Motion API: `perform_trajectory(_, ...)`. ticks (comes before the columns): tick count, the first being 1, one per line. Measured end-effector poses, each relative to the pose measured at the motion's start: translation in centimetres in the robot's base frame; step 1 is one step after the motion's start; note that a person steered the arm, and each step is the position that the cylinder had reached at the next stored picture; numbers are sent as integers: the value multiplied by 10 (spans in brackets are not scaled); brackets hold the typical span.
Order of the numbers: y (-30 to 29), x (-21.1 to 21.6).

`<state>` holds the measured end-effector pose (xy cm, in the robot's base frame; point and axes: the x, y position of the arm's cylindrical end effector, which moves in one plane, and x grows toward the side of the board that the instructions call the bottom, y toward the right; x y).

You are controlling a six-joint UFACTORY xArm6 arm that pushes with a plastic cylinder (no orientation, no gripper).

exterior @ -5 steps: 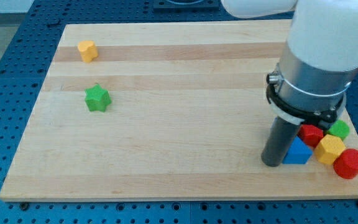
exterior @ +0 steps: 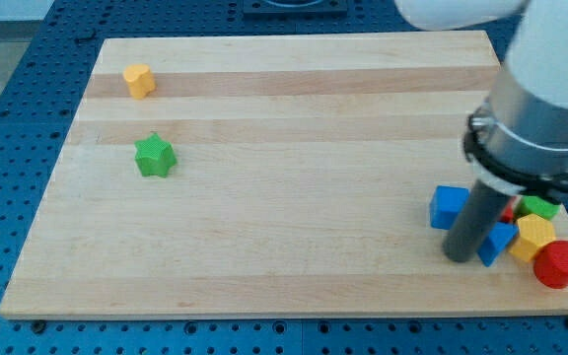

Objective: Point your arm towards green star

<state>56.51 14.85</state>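
The green star (exterior: 154, 156) lies near the view's left side of the wooden board (exterior: 264, 197). My tip (exterior: 459, 258) rests on the board at the lower right, far from the star. It stands just left of a blue triangle (exterior: 498, 243) and just below a blue cube (exterior: 449, 206). No block touches the star.
A small yellow block (exterior: 139, 80) sits at the upper left. At the lower right lie a yellow block (exterior: 534, 237), a red cylinder (exterior: 561, 264), a green block (exterior: 537, 208) and a red block (exterior: 507, 211), mostly hidden behind the rod. The arm's white body (exterior: 545, 89) looms over the right edge.
My arm and tip have moved to the right. A blue cube, hidden before, now shows left of the rod. The green star and the upper yellow block have not moved.
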Motion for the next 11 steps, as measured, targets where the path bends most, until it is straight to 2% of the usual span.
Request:
perform_trajectory(1,-78,-9)
perform_trajectory(3,-197,-145)
perform_trajectory(4,-282,-190)
perform_trajectory(5,-358,-186)
perform_trajectory(8,-375,-141)
perform_trajectory(9,-370,-138)
perform_trajectory(11,-344,-163)
